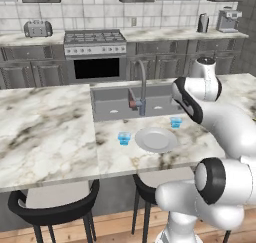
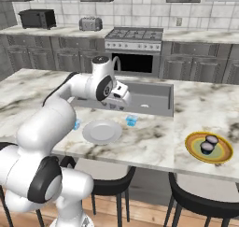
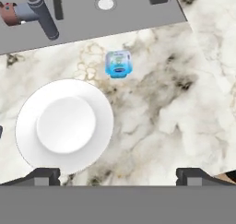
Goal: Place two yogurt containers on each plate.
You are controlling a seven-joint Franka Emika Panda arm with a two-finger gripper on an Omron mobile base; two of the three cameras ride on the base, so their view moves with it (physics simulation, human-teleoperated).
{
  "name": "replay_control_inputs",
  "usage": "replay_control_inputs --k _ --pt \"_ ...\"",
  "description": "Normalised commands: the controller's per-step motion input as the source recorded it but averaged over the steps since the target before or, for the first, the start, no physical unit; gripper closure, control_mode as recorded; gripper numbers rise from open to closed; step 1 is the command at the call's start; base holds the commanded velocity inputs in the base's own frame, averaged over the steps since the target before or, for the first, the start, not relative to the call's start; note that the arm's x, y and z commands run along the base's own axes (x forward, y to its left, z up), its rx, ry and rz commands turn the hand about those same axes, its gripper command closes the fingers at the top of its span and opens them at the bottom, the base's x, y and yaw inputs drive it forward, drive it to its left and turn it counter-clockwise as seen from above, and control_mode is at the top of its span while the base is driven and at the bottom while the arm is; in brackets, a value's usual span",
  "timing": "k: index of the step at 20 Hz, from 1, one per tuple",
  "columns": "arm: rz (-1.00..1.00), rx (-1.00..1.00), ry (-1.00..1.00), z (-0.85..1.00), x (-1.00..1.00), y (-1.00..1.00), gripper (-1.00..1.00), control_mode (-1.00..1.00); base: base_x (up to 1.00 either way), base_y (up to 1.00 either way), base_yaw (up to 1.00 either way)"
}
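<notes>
A grey-white plate [image 1: 156,139] [image 2: 102,131] [image 3: 64,126] lies bare on the island counter in front of the sink. One light blue yogurt container [image 1: 175,122] [image 2: 131,121] [image 3: 118,63] stands right of it near the sink edge. Another light blue one [image 1: 124,138] [image 2: 76,124] stands left of the plate, partly hidden by the arm in the right base view. Far right, an orange-yellow plate [image 2: 208,147] carries two dark yogurt containers [image 2: 212,139] [image 2: 207,148]. My gripper [image 2: 122,94] [image 3: 118,175] hangs open and empty above the counter, over the grey-white plate's right edge, short of the nearer blue container.
The sink basin [image 1: 115,102] [image 2: 149,97] with its faucet [image 1: 142,87] [image 3: 39,11] lies just beyond the plate. Dark stools [image 1: 55,207] [image 2: 196,198] stand under the counter's front edge. Stove, toaster and kettle sit on the far back counter.
</notes>
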Motion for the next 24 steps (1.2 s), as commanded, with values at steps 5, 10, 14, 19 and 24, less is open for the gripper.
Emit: replay_control_inputs --k 5,10,14,19,24 --pt "-0.04 -0.02 0.00 -0.06 0.04 0.00 -1.00 -1.00 0.00 0.00 0.00" --pt "0.06 0.10 0.00 -0.32 0.09 -0.06 -1.00 -1.00 0.00 0.00 0.00" --pt "0.15 0.03 0.00 -0.43 0.27 -0.10 -1.00 -1.00 0.00 0.00 0.00" --pt "0.08 -0.02 0.00 -0.18 0.21 -0.10 -1.00 -1.00 0.00 0.00 0.00" --pt "0.07 0.00 0.01 -0.16 0.34 -0.16 -1.00 -1.00 0.00 0.00 0.00"
